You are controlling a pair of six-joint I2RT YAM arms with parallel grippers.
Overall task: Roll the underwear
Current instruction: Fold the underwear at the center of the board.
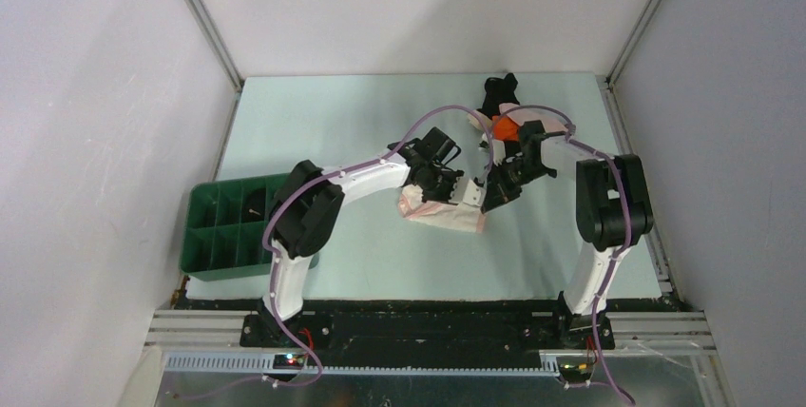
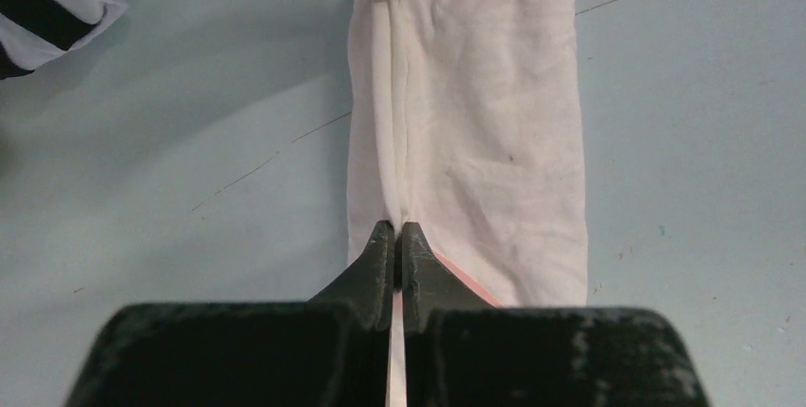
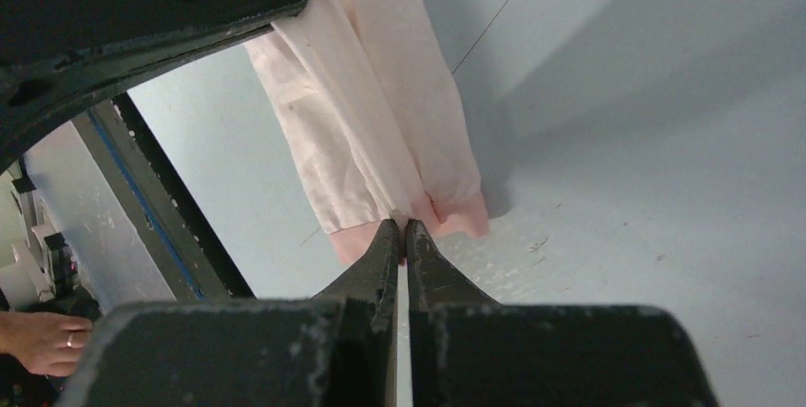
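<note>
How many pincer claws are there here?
2. The left gripper and the right gripper, both mid-table, the left shut near the middle of the pale pink underwear, the right on its right end.

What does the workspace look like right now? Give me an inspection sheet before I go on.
Surface: pale green table, faint marks.
Job's things: pale pink underwear folded into a long strip at centre; pile of other underwear, black and orange, at the far edge.
Clutter: green divided tray at the left edge.
Grippers: left gripper and right gripper both shut, each pinching the pale pink underwear.
Cables: purple cables run along both arms.
Surroundings: white walls; a person's hand beyond the table edge.
</note>
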